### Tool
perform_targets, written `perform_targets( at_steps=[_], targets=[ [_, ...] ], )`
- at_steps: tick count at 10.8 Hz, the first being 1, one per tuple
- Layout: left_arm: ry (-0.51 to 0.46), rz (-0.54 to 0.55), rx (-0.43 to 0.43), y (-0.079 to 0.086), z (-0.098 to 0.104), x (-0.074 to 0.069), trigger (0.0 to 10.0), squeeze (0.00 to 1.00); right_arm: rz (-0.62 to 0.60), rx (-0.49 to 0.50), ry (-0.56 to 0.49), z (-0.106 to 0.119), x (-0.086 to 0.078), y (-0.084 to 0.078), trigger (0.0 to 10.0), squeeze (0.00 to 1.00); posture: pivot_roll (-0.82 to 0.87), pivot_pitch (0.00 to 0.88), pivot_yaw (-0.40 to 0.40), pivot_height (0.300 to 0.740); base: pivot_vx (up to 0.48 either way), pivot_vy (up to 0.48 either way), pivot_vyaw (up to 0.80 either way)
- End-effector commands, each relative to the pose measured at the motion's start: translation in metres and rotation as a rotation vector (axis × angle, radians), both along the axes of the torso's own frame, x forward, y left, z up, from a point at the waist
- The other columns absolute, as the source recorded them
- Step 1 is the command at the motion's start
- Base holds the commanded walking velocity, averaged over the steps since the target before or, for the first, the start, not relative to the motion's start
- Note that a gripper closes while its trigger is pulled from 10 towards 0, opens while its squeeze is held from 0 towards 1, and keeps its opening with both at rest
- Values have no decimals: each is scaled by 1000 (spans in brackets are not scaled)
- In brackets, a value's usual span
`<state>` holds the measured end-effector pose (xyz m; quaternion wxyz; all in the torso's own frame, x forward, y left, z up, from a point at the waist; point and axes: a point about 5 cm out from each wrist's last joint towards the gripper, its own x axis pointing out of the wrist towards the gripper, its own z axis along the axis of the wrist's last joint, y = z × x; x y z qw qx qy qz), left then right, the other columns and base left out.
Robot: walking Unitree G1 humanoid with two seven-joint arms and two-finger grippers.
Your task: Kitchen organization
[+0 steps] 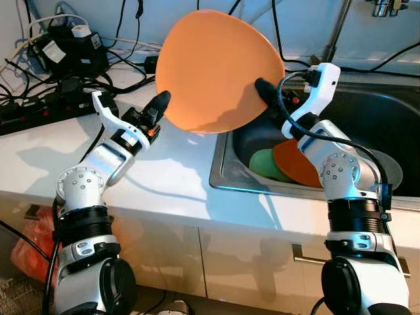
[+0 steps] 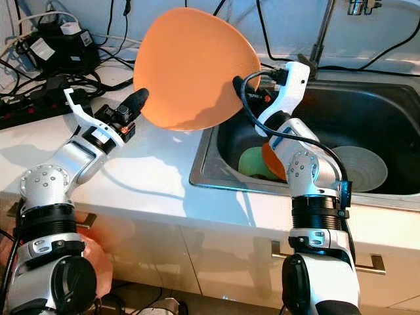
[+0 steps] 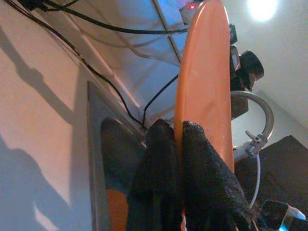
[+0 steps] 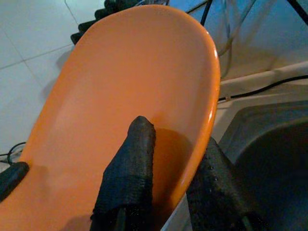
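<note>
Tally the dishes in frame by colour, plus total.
Orange: 2, the big plate held up by the left gripper and right gripper, and a dish in the sink.
Green: 1, a dish in the sink.
Grey: 1, a plate in the sink.
Total: 4

Countertop: a white smooth counter [image 1: 164, 170], running to the rim of the sink.
Cables: a tangle of black cords [image 1: 39, 92] along the counter's back edge, by the wall.
Power block: a black box-shaped adapter with a white label [image 1: 65, 52] among those cords.
Cabinet: pale cupboard fronts [image 1: 249, 256] below the counter, with a metal bar handle [image 2: 328, 259].
Bag: an orange plastic bag [image 1: 33, 246] low beside the cabinet.
</note>
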<state>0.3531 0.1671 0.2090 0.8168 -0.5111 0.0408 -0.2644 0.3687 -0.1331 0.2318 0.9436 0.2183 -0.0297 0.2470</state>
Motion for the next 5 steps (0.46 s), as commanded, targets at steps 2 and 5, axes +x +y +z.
perform_targets(
  at_steps=[2,5],
  targets=[
    [-101,-148,19,-21,19,-7,0,0,30,-42,1,2,0,11,0,0,199,16,87,740,0,0,0],
    [-87,-157,63,-23,14,-9,10000,1000,21,-33,8,1,-1,9,0,0,201,19,85,740,0,0,0]
  ],
)
